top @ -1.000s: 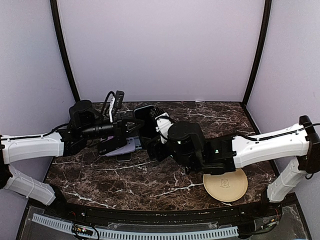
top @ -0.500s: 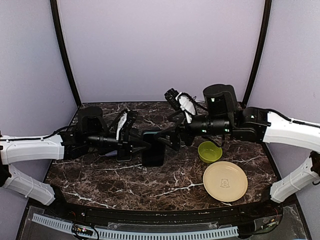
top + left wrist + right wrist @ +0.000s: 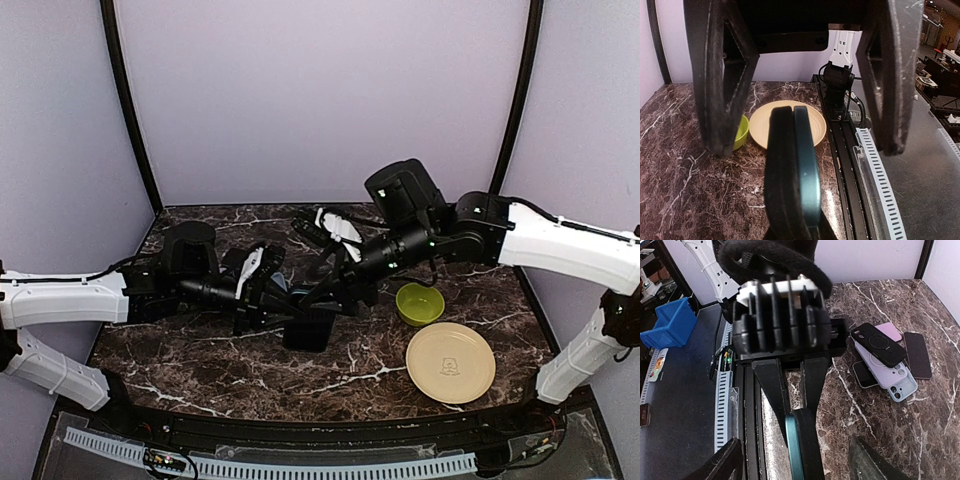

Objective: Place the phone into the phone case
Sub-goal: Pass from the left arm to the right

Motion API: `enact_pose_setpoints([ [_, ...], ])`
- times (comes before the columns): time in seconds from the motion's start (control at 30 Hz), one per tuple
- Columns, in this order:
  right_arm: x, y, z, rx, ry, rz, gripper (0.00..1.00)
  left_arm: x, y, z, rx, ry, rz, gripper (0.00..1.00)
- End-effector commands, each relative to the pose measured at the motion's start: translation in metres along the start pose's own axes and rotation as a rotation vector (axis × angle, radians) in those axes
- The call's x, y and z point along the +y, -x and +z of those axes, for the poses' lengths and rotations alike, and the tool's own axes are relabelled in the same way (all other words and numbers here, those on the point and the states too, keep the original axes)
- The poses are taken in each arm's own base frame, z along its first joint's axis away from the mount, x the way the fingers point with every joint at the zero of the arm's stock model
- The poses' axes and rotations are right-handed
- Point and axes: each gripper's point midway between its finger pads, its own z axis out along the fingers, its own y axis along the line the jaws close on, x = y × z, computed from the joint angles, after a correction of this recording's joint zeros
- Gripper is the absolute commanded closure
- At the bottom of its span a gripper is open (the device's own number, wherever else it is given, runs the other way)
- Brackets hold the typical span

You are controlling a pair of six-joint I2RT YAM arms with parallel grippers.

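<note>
One edge-up phone point(image 3: 806, 175) (teal side showing), left jaws clamped on it, right jaws apart astride it

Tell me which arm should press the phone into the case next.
Right. The left claw is shut on the black-and-teal phone and case; the right claw stands open at their free end.

A dark marble tabletop point(image 3: 200, 365) veined with white fills the enclosure floor. Pale lilac walls point(image 3: 320, 100) close it in behind and on both sides, evenly lit. Two black posts point(image 3: 128, 110) rise along the back corners. A white perforated strip point(image 3: 300, 468) lines the near edge. Out beyond that strip sits a blue bin point(image 3: 671, 324).
</note>
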Motion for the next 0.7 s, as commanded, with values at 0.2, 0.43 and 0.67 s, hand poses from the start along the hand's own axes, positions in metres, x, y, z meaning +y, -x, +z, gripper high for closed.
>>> enact_pose_setpoints([
  [0.2,-0.008,-0.004,0.019,-0.005,-0.005,0.004,0.53,-0.005,0.041,-0.008,-0.098,-0.008,0.098,1.0],
  [0.43,-0.009,0.0,0.019,-0.025,-0.008,0.005,0.91,-0.009,0.041,-0.008,-0.101,-0.032,0.096,1.0],
  [0.67,-0.003,0.012,0.005,-0.073,-0.003,-0.021,1.0,-0.012,0.042,-0.009,-0.105,-0.048,0.095,0.86],
])
